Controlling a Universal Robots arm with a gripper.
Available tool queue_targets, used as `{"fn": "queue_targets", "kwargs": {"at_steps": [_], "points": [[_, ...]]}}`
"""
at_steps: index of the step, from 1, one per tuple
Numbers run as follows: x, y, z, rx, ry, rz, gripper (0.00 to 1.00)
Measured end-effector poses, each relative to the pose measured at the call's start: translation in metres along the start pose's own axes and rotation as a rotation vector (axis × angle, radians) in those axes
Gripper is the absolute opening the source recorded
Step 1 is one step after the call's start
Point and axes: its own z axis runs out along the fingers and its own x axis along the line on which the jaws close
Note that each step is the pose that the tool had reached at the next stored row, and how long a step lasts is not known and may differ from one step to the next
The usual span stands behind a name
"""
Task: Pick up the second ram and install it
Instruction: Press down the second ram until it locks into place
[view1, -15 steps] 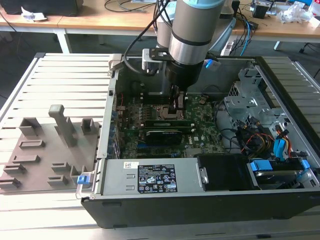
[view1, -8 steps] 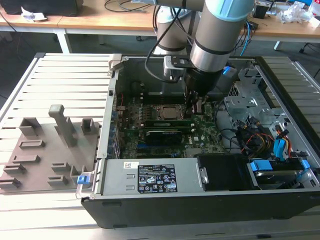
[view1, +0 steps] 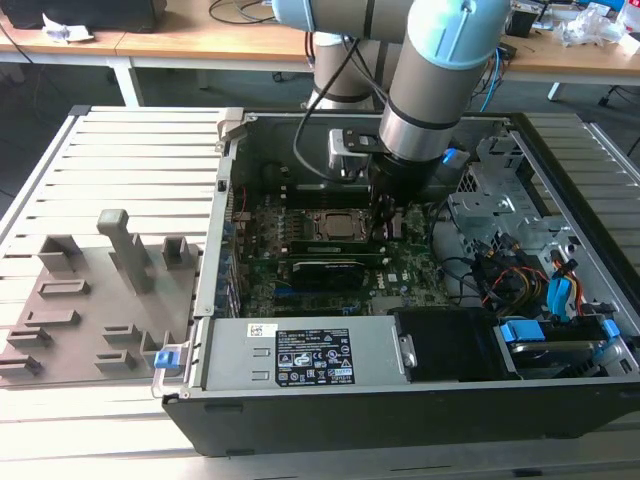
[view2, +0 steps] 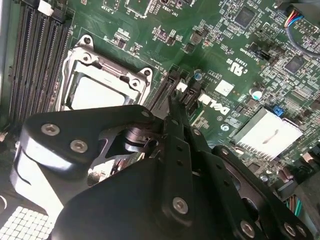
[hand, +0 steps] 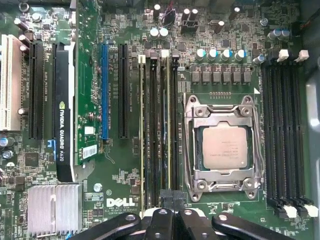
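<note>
**Item: the second ram**. Thin stick seen edge-on in the first wrist view, standing in the bank of memory slots between the long expansion slots and the CPU socket. It appears to sit in its slot, but full seating cannot be confirmed. A second pale edge, the other stick, stands two slots away in the same bank.

**Gripper**. The fingertips are pressed together to a narrow point, directly over the near end of the stick. Contact looks likely but cannot be confirmed. In the exterior view the gripper hangs at the centre of the frame, low inside the computer case.

**Handling note (judgement).** Seating calls for a straight downward push along the stick's edge, with the stick held vertical, the slot latches free to close, and pressure shared between both ends. A tilted push risks a half-seated module or stress on the motherboard.

**Surroundings.**
- Black graphics card, well clear of the slots.
- Finned heat sink.
- Empty memory slots on the far side of the socket.
- Labelled power supply, lower centre of the exterior view.
- Grey parts fixture, lower left of the exterior view.
</note>
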Motion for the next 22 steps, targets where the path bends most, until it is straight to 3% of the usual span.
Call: {"fn": "queue_targets", "kwargs": {"at_steps": [2, 5, 6, 9, 11, 13, 14, 19, 22], "points": [[-0.0006, 0.0021, -0.0045, 0.0036, -0.0027, 0.0, 0.11], [-0.0001, 0.0127, -0.0055, 0.0107, -0.0009, -0.001, 0.11], [0.0001, 0.0198, -0.0051, 0.0133, -0.0007, -0.001, 0.11], [0.0008, 0.0514, -0.003, 0.0201, -0.0009, -0.001, 0.11], [0.0011, 0.0642, -0.0022, 0.023, -0.0008, -0.001, 0.11], [0.0016, 0.0838, -0.0006, 0.0293, -0.0011, -0.002, 0.11], [0.0017, 0.0881, 0.0006, 0.0306, -0.0011, -0.002, 0.11], [0.0018, 0.0881, 0.0044, 0.0304, -0.0036, -0.002, 0.11], [0.0012, 0.0863, 0.0012, 0.0312, -0.0064, -0.002, 0.11]]}}
